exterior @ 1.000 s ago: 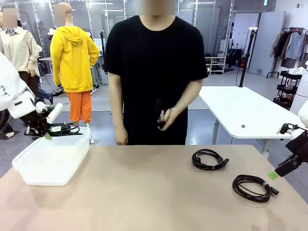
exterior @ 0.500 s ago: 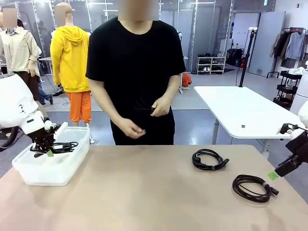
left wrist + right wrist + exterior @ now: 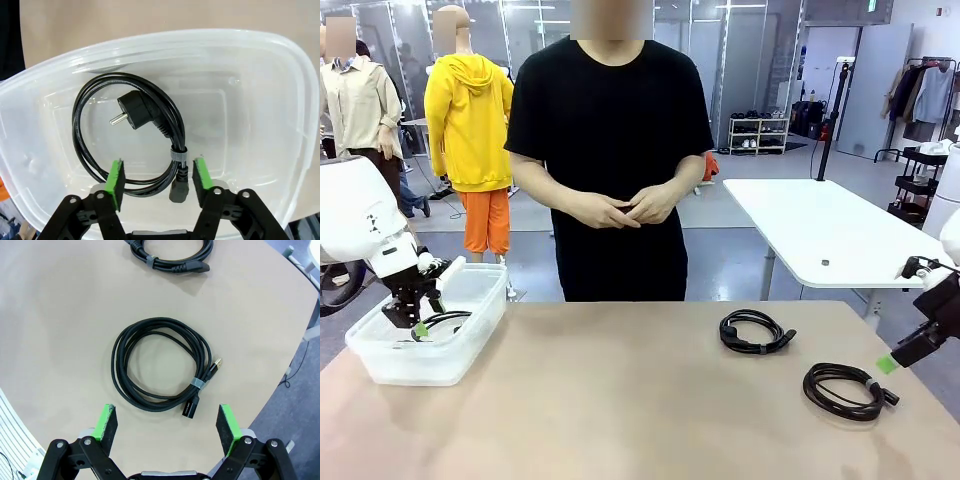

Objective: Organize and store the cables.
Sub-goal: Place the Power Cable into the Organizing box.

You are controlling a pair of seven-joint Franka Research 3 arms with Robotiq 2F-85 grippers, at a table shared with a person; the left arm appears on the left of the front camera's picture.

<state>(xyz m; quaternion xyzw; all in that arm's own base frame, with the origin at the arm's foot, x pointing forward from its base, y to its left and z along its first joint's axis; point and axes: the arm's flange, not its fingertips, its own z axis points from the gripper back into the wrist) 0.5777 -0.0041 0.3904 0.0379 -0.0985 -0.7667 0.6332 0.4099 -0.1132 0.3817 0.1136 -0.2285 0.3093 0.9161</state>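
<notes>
Hanging low over the bin (image 3: 470, 340) at the left edge of the front view, the left gripper (image 3: 418, 322) has its jaws spread. The stored cable (image 3: 447, 320) lies coiled on the bin's floor beneath it, pinched by nothing. This looks like the drop-off of one cable, with two not yet stored.

At upper centre, a person stands behind the table (image 3: 620, 400), hands (image 3: 620, 208) joined at the waist and well clear of the work. Right of centre on the table lies the middle cable (image 3: 755, 332), and the right cable (image 3: 842, 390) lies lower and further right. At the right edge the right gripper (image 3: 905, 352) hovers, spread wide and empty.

Next, the left arm probably needs to rise straight up, clear of the bin's wall. The right gripper would then descend on the right cable, closing across several strands near its tie so the coil stays wound.

The left wrist view adds detail the front view lacks: a round plug (image 3: 134, 109) resting inside the loop, a grey tie (image 3: 177, 156), and daylight between the right green pad and the cord. The right wrist view puts the right cable mid-frame, ahead of the open pads, with a gold-tipped connector (image 3: 216, 363). The front view alone lays out bin and both loose coils together.
</notes>
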